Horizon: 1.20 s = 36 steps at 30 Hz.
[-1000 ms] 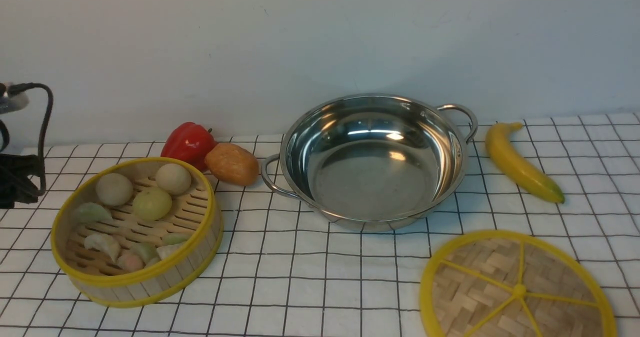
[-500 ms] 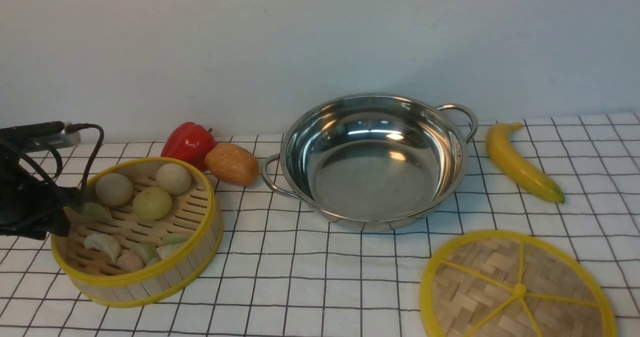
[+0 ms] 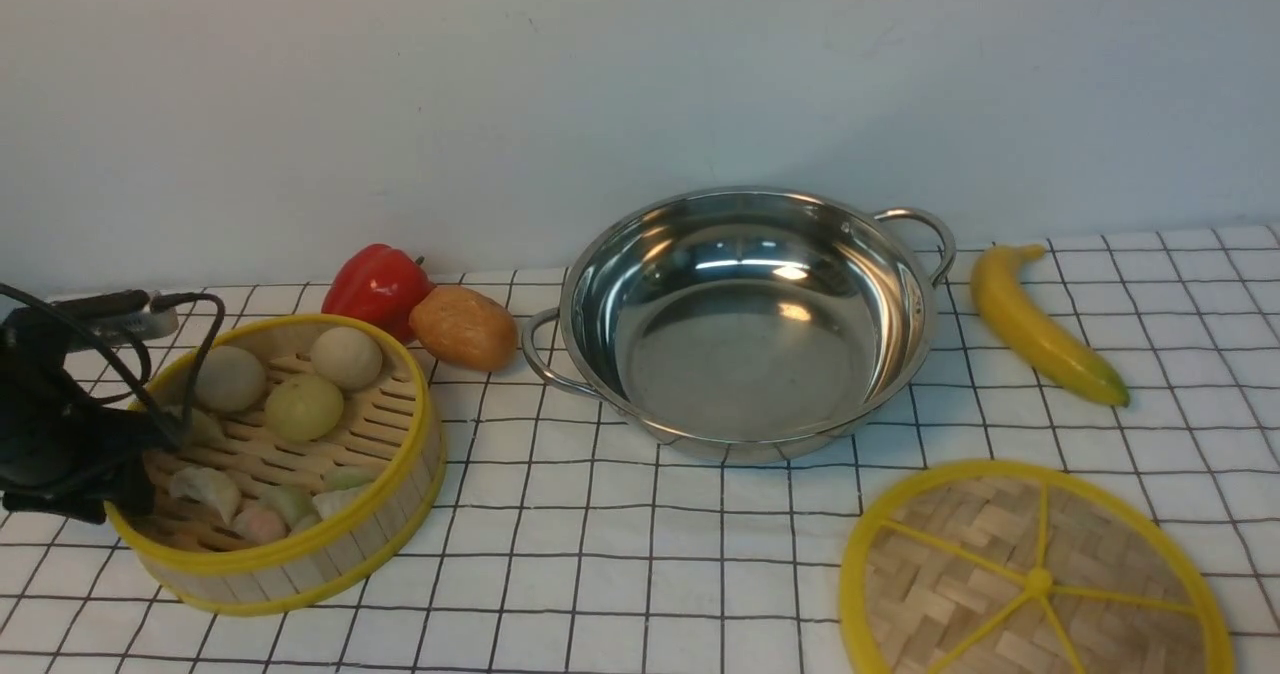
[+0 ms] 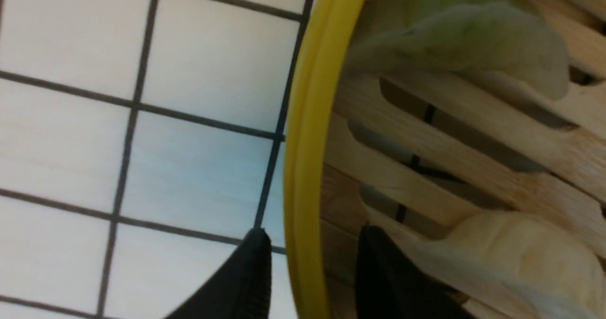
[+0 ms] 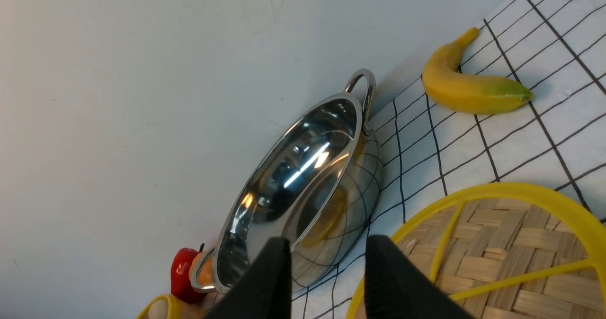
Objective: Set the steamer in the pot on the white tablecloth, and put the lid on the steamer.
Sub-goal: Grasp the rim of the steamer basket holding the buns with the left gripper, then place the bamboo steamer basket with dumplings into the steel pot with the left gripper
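left wrist view: left gripper (image 4: 310,245) straddles the steamer (image 4: 307,120) rim, jaws narrowly apart; right gripper (image 5: 326,257) parted, empty

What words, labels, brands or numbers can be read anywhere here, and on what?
None: no writing shows in any view. The shiny stainless-steel pot, the round bamboo steamer basket with yellow rims, the flat woven-bamboo lid, the yellow banana and the red pepper are all unmarked; the white tablecloth carries only black grid lines.

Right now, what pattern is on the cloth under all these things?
The white tablecloth carries a thin black grid of squares, clearest in the front view.
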Available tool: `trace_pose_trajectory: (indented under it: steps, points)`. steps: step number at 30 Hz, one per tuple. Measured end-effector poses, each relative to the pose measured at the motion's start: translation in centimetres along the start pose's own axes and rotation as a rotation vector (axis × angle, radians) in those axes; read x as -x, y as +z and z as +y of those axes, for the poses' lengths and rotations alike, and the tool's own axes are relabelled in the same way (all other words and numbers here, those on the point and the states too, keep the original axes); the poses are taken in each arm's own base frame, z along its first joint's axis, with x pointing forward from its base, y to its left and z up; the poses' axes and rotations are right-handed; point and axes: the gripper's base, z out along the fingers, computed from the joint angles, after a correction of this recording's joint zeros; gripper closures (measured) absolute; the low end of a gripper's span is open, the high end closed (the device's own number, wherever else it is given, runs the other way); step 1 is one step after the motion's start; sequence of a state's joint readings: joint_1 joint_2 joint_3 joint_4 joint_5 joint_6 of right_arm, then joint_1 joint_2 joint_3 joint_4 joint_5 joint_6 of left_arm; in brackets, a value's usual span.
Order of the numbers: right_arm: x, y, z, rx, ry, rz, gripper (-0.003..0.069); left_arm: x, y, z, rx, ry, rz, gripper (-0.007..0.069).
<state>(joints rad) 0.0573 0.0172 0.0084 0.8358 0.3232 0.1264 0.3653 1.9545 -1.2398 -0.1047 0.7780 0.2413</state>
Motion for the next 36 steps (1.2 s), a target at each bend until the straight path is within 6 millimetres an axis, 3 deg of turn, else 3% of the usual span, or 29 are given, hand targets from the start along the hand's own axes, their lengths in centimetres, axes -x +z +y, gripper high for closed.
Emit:
trace_pose_trajectory:
  steps: [4,7,12,20,21,25,27,28,33,35,36]
  points:
    - [0.0,0.0,0.0,0.000,0.000,0.000,0.0419,0.0,0.1,-0.1,-0.005,-0.031,-0.003,0.0468]
    - [0.0,0.0,0.0,0.000,0.000,0.000,0.0419,0.1,0.1,0.1,0.015,-0.032,-0.010,0.0596]
    - [0.0,0.0,0.0,0.000,0.000,0.000,0.0417,0.0,-0.4,0.4,0.049,0.009,0.037,0.0596]
    - [-0.3,0.0,0.0,-0.004,0.002,0.034,0.0417,2.2,-6.3,1.1,0.133,0.058,0.024,0.0596]
    - [-0.4,0.0,0.0,-0.005,0.003,0.043,0.0417,3.0,-8.2,1.1,0.140,0.055,-0.004,0.0596]
    - [-0.5,0.0,-0.1,-0.007,0.003,0.058,0.0417,4.6,-12.4,0.2,0.102,0.060,-0.065,0.0596]
    - [-0.5,0.0,-0.1,-0.007,0.003,0.059,0.0417,5.0,-13.1,-0.5,0.086,0.073,-0.086,0.0596]
    - [-0.6,0.0,-0.1,-0.007,0.003,0.061,0.0417,5.8,-14.4,-2.2,0.084,0.122,-0.134,0.0596]
    - [-0.6,0.0,-0.1,-0.008,0.003,0.065,0.0417,7.1,-15.7,-7.7,0.042,0.249,-0.198,0.0596]
    - [-0.6,0.0,-0.1,-0.008,0.003,0.067,0.0417,8.0,-15.7,-12.6,-0.001,0.346,-0.222,0.0596]
    - [-0.6,0.0,-0.1,-0.008,0.003,0.067,0.0417,8.1,-15.5,-13.6,-0.011,0.361,-0.225,0.0596]
